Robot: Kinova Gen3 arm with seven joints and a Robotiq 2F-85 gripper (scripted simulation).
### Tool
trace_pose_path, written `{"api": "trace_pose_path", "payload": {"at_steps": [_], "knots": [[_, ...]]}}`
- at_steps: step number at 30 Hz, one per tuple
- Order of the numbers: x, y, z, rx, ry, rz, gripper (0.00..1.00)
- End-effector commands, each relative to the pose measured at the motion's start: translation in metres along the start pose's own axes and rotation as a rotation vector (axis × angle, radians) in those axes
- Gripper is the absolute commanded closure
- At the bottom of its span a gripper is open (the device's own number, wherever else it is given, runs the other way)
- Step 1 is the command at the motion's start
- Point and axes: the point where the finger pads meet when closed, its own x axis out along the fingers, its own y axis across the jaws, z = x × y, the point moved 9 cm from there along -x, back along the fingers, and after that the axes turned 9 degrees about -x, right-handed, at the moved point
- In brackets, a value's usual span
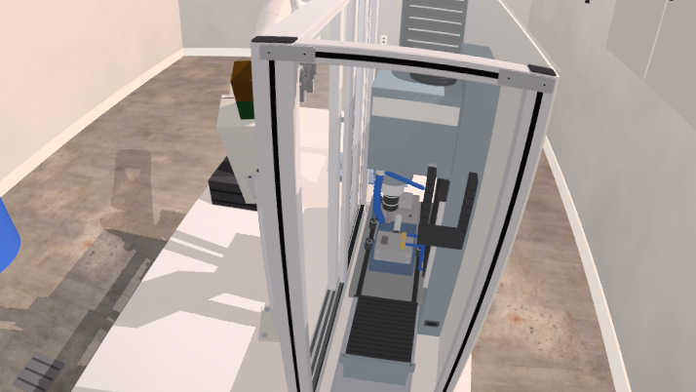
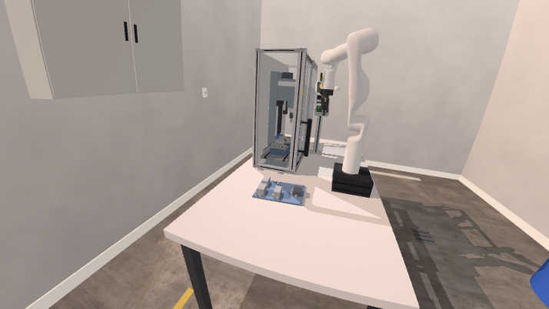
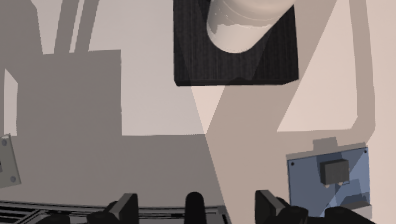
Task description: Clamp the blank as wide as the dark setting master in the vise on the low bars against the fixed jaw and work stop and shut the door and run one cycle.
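Observation:
My gripper (image 1: 307,90) (image 2: 325,111) (image 3: 196,208) is open and empty, outside the guard beside the control column. A dark rounded bar (image 3: 195,212) shows between the fingers in the wrist view; whether they touch it is unclear. The dark setting master (image 2: 297,191) (image 3: 335,171) and light blanks (image 2: 277,192) (image 2: 261,190) (image 2: 266,181) stand on the blue plate (image 2: 288,198) (image 3: 304,187). The vise (image 1: 392,246) (image 2: 280,149) is inside the guard; its bars and jaw gap are not clear. The green button (image 2: 318,107) shows on the column. The amber lamp (image 1: 242,75) looks dark. The door's position is unclear.
The guard frame (image 1: 285,195) (image 2: 254,115) rises between my gripper and the vise. A black door handle (image 2: 308,137) stands on its side. The arm's black base (image 2: 351,184) (image 3: 235,75) is on the table (image 2: 292,238), behind the plate's right side in the exterior view.

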Motion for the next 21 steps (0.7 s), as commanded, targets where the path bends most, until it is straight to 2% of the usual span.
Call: {"api": "trace_pose_path", "payload": {"at_steps": [1, 4, 9, 21], "knots": [[-0.002, 0.0, 0.0, -0.001, 0.0, 0.001, 0.2], [-0.002, 0.0, 0.0, -0.001, 0.0, 0.001, 0.2], [-0.062, 0.0, 0.0, -0.001, 0.0, 0.001, 0.2], [-0.062, 0.0, 0.0, -0.001, 0.0, 0.001, 0.2]]}}
